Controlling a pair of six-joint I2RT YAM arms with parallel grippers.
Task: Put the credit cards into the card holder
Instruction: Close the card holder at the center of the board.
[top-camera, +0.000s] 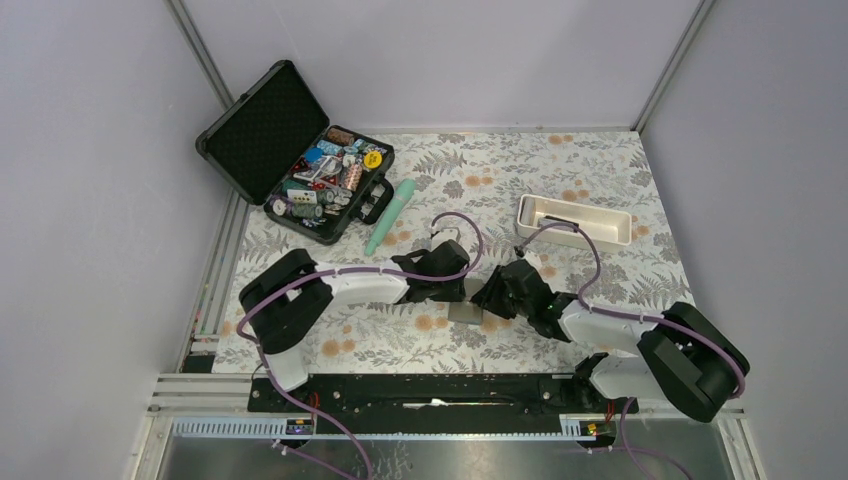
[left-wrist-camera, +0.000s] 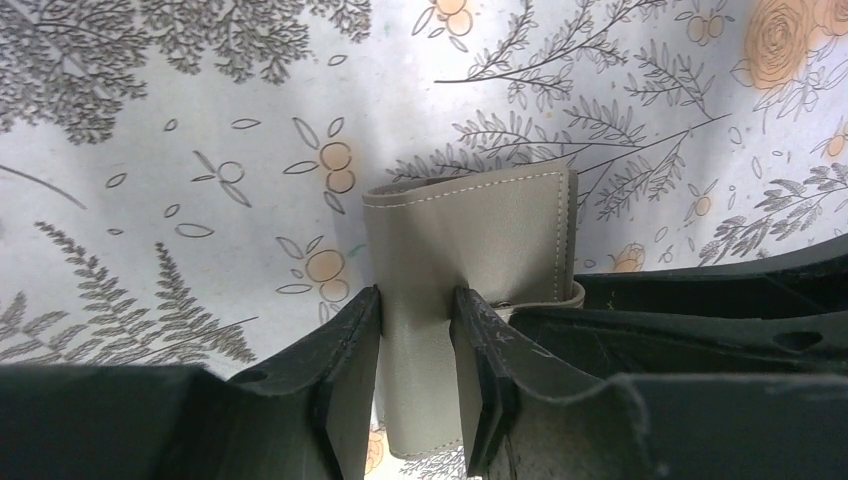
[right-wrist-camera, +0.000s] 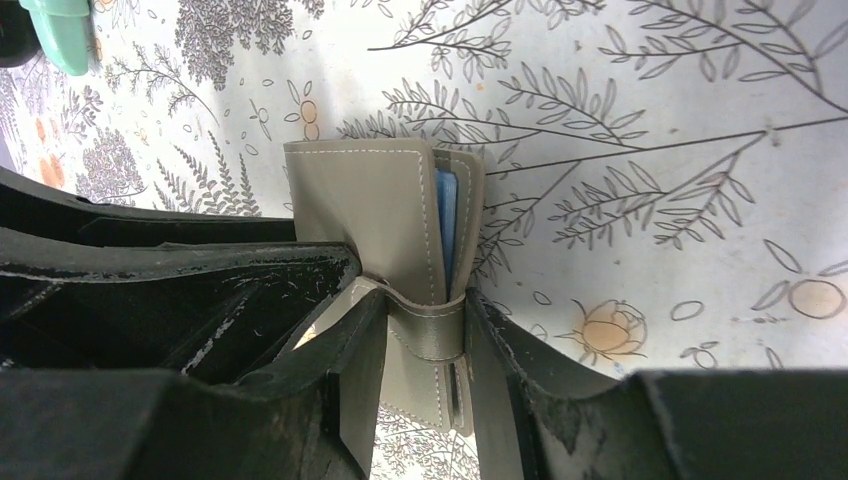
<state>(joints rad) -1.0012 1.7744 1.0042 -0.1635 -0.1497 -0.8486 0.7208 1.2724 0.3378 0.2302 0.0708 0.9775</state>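
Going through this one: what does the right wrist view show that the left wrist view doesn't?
Only the right wrist: a blue card edge tucked inside the card holder, the strap around it, and the mint-green tube at the corner. Only the left wrist: the holder's plain stitched face in the left tool. Both: the grey-brown holder pinched in a tool, floral cloth behind it.

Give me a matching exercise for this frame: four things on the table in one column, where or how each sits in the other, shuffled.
1. grey-brown folding card holder
2. mint-green pen-like tube
3. white oblong tray
4. black hard case

A. lid open, far left corner
B. clamped by left gripper and right gripper
C. far right, something small visible inside
D. lying beside the case

Pairs: 1-B, 2-D, 3-C, 4-A.
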